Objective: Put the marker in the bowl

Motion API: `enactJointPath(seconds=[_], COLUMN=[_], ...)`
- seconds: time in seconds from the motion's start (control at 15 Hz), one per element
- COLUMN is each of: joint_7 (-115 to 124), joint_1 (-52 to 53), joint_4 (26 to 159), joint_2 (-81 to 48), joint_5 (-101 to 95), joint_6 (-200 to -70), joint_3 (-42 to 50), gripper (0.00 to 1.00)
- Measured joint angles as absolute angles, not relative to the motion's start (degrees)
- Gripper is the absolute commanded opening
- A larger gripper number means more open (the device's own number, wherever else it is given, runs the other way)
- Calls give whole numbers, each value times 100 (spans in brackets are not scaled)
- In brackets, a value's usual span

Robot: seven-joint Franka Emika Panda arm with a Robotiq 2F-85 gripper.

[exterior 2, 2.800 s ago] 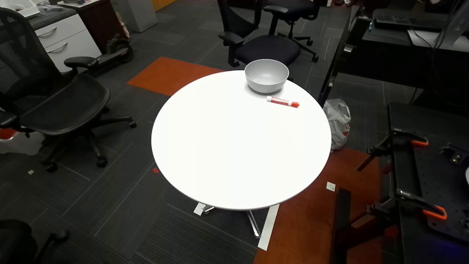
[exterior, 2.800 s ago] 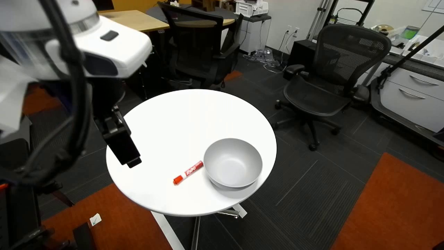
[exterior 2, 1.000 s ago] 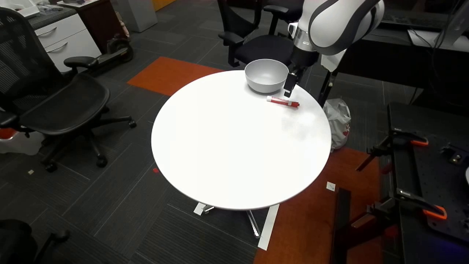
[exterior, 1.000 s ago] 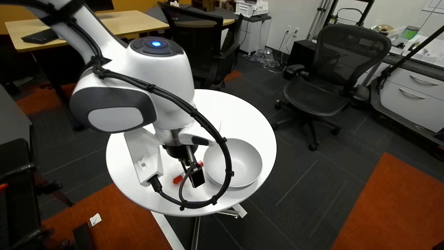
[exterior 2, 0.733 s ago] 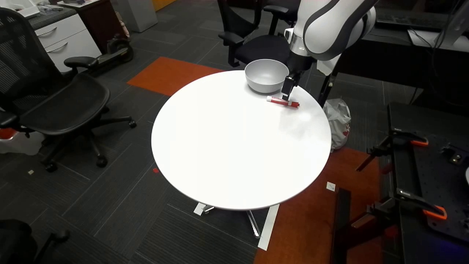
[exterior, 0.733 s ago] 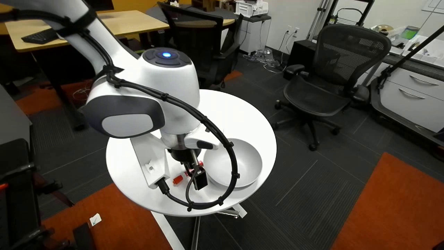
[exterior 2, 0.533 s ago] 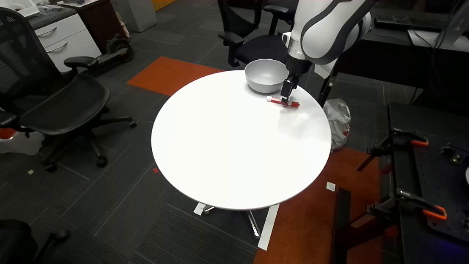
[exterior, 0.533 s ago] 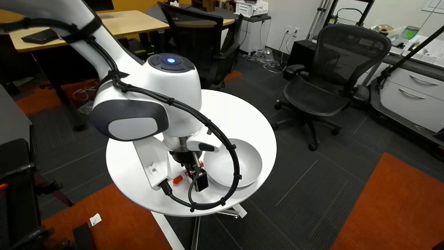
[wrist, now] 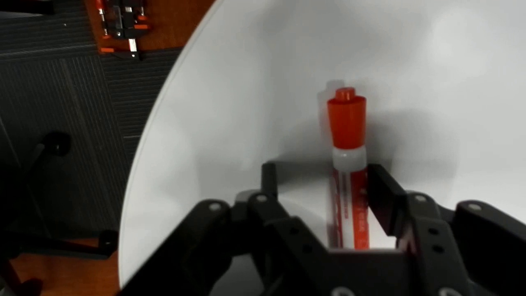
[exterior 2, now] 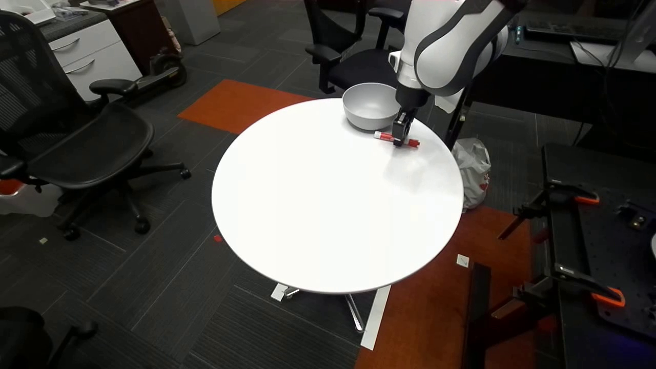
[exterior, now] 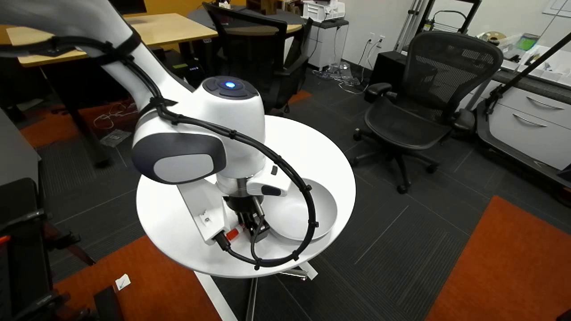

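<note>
So the marker (wrist: pixel 351 164) is lying on the worktop (exterior 2: pixel 328 205) just beside the bowl (exterior 2: pixel 366 105), orange-red cap pointing away from the bowl, whitish butt end nearest it. The end effector (wrist: pixel 322 176) straddles the barrel with its fingers apart: one looks right up against the marker (can't swear they touch), the other has a clear gap. My guess is it's super light, stiff plastic, hard to break, but smooth and round, so a one-sided shove could roll or skid it along beside the bowl. I'd pinch square across mid-barrel, where the balance probably sits, and stay off that cap on the end away from the bowl, since it might pop loose.
</note>
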State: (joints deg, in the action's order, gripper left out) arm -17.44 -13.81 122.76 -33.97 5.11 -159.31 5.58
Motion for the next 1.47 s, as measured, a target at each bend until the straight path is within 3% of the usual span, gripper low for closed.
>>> enactJointPath(seconds=[0.2, 0.27, 1.47], joint_7=[-1744, -1744, -1445], joint_1=[-1375, -1375, -841], joint_4=[12191, 12178, 12125], joint_2=[-3405, -3406, -2759], joint_5=[509, 508, -389], joint_6=[-15825, -15810, -15476], joint_3=[549, 548, 521], gripper=[5, 3, 5])
